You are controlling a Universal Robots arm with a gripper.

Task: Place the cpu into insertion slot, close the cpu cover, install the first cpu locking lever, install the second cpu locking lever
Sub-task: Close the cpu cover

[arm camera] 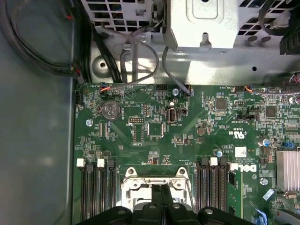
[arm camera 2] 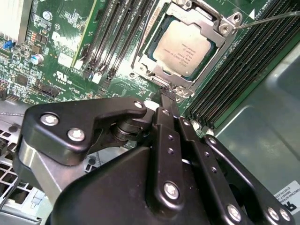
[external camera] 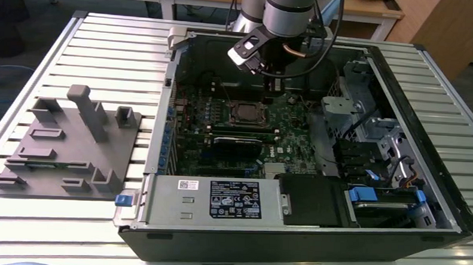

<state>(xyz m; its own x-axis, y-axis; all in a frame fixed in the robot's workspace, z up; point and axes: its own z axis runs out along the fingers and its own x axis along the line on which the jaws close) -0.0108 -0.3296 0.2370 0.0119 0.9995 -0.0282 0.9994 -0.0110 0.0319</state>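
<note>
Inside the case, on the board, the slot holds the cpu with the cover down over it, so the first two steps appear done. One lever juts clear of the slot, seemingly unlatched; the other cannot be judged. The gripper, fingers together and empty, points at the cover's edge.

Robotics lab, we record: opened computer case on slatted aluminium bench; grey fixture block beside case; wooden desks beyond case.
</note>
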